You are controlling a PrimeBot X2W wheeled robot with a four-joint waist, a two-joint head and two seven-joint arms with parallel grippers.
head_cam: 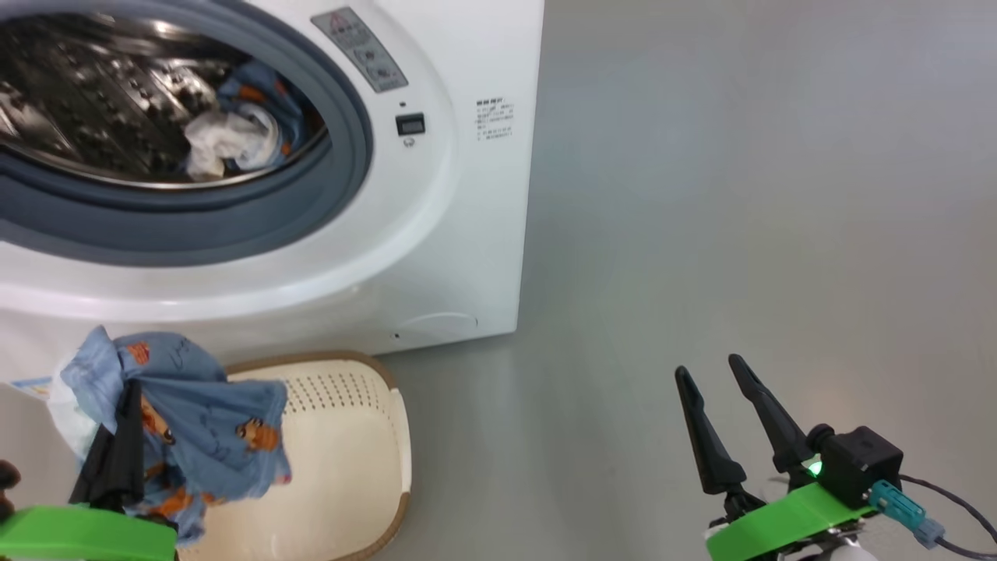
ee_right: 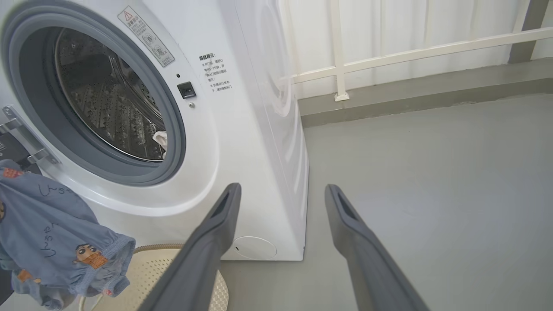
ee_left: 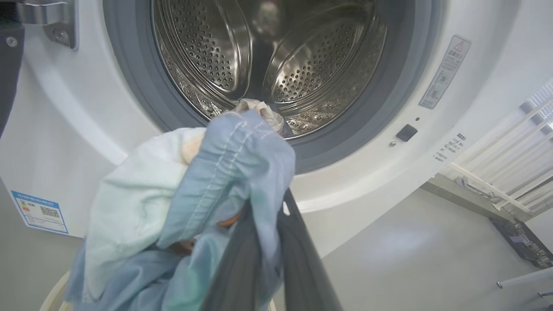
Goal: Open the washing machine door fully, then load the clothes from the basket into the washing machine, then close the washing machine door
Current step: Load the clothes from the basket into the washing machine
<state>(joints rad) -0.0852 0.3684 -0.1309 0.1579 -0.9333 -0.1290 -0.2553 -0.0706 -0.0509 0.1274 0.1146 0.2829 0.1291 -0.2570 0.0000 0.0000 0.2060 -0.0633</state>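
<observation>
One bundle of the clothes (head_cam: pixel 195 421) hangs from the left jaws, which are clamped shut on light-blue fabric with a fold of white among it. It is lifted clear above the basket (head_cam: pixel 335 397), in front of and below the drum mouth. The basket stands on the floor (head_cam: pixel 740 195) just before the washing machine (head_cam: pixel 436 234), and what shows of its inside looks bare. A blue-and-white heap (head_cam: pixel 234 132) lies low in the drum (ee_left: pixel 302 65), toward its right. The washing machine door (ee_left: pixel 8 77) stands swung away to the left on its hinge (ee_left: pixel 52 21), so the opening is free. The right jaws stand wide apart with nothing between them, over bare floor well to the right of the machine.

The step in hand, as I judge it, is carrying this bundle in. To do it well, raise the cloth enough that its drooping hem passes over the grey seal (head_cam: pixel 234 218) rather than dragging on it. Reach far past the lip before letting go — fabric dropped on the seal could slide back out or be caught by the door. The loose tails hang low, so a steady, unhurried reach should keep them from snagging.
</observation>
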